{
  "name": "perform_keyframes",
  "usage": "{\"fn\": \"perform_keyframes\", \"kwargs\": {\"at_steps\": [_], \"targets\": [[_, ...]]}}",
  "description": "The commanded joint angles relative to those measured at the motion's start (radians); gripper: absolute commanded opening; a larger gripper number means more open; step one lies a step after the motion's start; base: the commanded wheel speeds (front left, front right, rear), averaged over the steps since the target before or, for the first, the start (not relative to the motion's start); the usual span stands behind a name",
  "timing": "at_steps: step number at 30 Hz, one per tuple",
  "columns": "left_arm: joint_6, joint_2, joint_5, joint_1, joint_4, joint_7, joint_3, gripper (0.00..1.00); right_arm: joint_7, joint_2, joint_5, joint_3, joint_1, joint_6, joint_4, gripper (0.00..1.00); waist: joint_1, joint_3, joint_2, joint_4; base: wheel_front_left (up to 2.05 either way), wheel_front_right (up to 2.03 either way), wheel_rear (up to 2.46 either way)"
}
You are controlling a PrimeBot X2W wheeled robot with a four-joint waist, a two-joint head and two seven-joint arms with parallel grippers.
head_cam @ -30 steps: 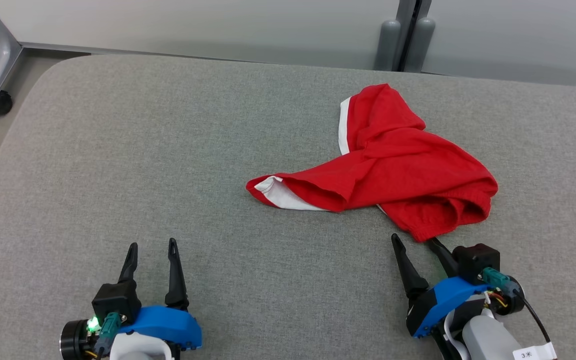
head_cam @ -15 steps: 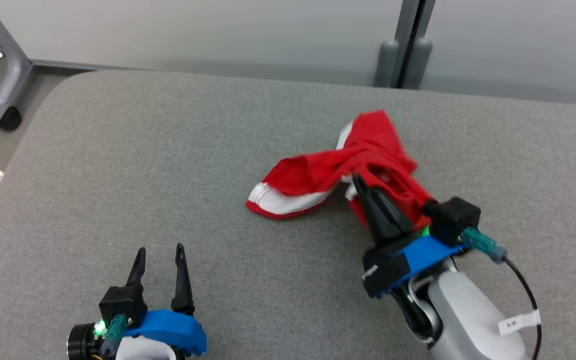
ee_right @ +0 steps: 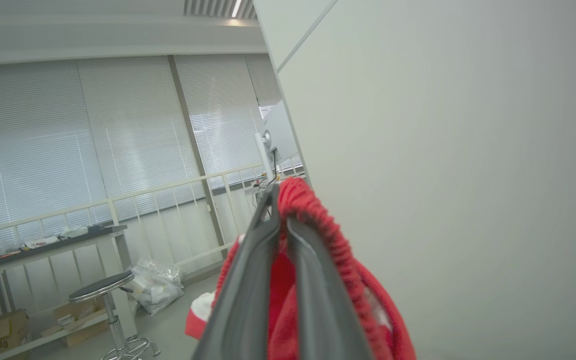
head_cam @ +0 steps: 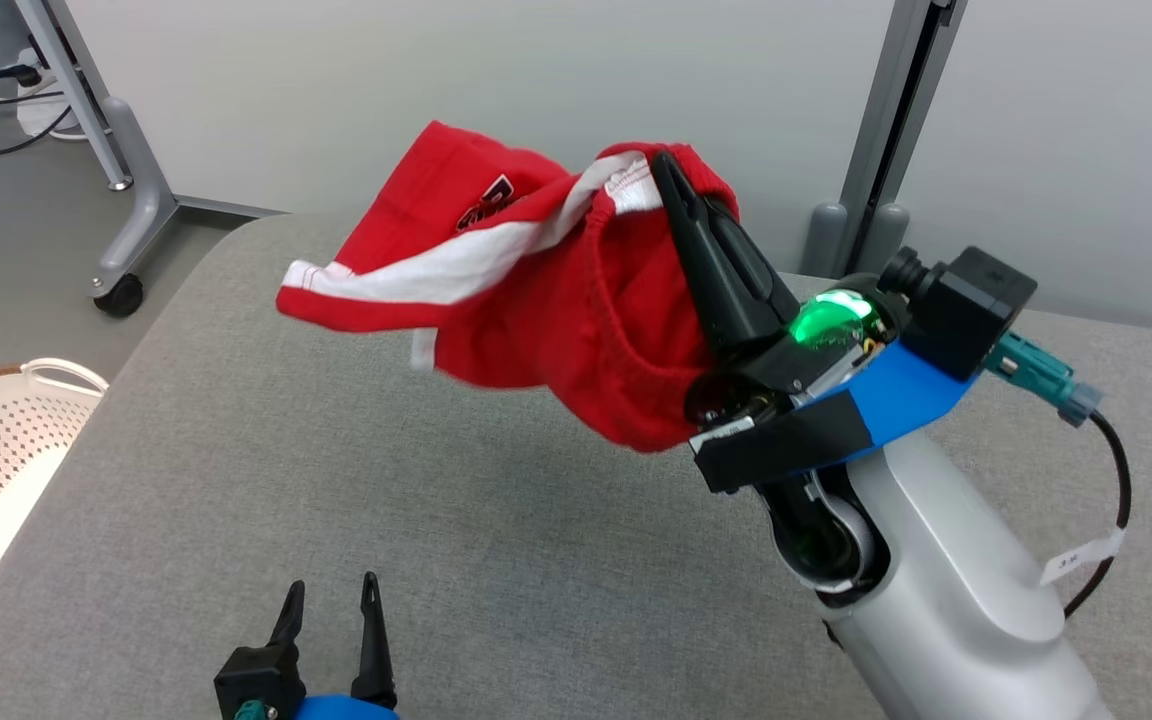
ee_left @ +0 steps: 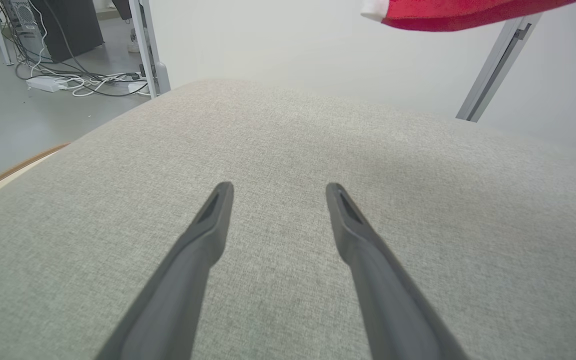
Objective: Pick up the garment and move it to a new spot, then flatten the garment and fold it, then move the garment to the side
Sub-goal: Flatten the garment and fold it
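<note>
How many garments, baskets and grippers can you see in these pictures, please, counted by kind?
Garments: 1, the red garment, held off the surface
Baskets: 1, the white basket
Grippers: 2, the left gripper, open, and the right gripper, shut on the garment
Total: 4
</note>
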Motion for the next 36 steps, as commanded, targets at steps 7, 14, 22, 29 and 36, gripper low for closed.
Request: {"fn": "perform_keyframes", "kwargs": {"at_steps": [7, 14, 22, 29, 36], "targets": [[-0.003, -0.001, -0.014, 0.003, -0.014, 0.0, 0.011, 1.0, -0.005, -0.059, -0.03, 0.071, 0.161, 0.0, 0.209, 0.0, 0.0002, 0.03, 0.0001, -0.042, 0.0, 0.0, 0.0], [-0.002, -0.001, -0.011, -0.032, -0.018, 0.0, 0.004, 1.0, -0.005, -0.178, -0.105, 0.085, 0.247, 0.0, 0.48, 0.42, 0.0002, 0.069, 0.0001, -0.107, 0.0, 0.0, 0.0], [-0.006, -0.001, -0.011, -0.069, -0.025, 0.0, -0.007, 1.0, -0.005, -0.17, -0.182, -0.025, 0.249, 0.0, 0.523, 1.0, 0.0002, 0.096, 0.0001, -0.177, 0.0, 0.0, 0.0], [-0.038, -0.001, -0.024, -0.118, -0.049, 0.0, -0.036, 1.0, -0.005, -0.109, -0.235, -0.096, 0.278, 0.0, 0.468, 1.0, 0.0002, 0.12, 0.0001, -0.235, 0.0, 0.0, 0.0], [-0.083, -0.001, -0.076, -0.143, -0.054, 0.0, -0.105, 1.0, -0.005, -0.077, -0.251, -0.132, 0.292, 0.0, 0.435, 1.0, 0.0002, 0.132, 0.0001, -0.261, 0.0, 0.0, 0.0]]}}
